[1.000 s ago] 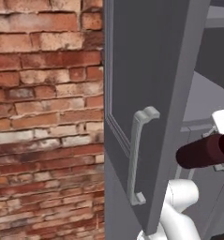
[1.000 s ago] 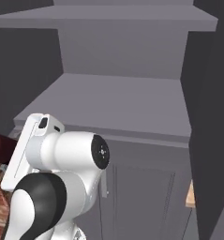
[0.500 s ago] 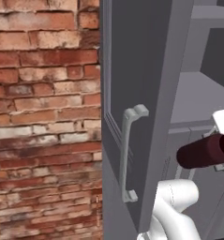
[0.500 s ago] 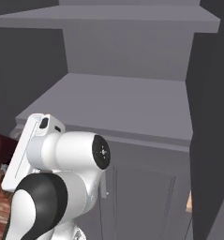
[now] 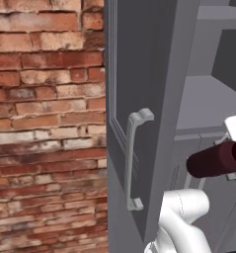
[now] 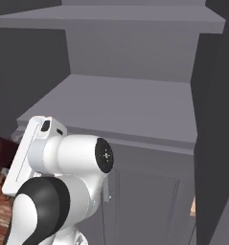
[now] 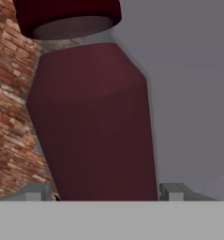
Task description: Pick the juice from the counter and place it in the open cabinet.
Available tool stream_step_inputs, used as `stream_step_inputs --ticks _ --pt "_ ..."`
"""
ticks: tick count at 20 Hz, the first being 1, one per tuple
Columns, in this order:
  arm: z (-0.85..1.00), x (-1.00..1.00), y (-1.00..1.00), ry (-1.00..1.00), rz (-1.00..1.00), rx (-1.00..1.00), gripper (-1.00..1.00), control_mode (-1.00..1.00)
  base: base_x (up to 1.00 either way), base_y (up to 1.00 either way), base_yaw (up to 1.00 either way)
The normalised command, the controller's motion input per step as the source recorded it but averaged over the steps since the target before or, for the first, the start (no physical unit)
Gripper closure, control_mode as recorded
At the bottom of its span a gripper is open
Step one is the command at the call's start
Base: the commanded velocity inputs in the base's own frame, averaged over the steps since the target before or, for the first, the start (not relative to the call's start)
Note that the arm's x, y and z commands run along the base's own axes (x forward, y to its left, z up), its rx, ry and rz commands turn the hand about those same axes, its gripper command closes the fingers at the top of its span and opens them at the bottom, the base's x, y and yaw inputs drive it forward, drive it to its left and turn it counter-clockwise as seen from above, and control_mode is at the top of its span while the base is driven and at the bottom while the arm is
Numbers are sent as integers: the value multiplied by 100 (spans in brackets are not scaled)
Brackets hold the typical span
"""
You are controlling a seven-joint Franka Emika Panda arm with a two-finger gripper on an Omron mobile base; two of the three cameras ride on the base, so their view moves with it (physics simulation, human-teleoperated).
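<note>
You get flat, even rendered light, no glare. Shading darkens the open cabinet recesses. Brick wall textures look soft; hand view is coarse, slightly blurred.

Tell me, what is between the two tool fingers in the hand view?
The juice sits between them, its dark cap away from the tool, one finger at each side of its body.

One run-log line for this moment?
phase: carry | gripper: shut on juice | juice: lying sideways, outside open cabinet | placed: not yet
</note>
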Motion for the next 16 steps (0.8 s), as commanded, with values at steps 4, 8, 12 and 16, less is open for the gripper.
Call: stream_step_inputs --ticks 4,8,12,16 --pt "0 0 0 0 0 0 100 100 1 -1 1" --pt "0 0 0 0 0 0 100 100 0 0 2" --pt "0 0 0 0 0 0 100 100 0 0 0" --pt "0 0 0 0 0 0 100 100 0 0 0"
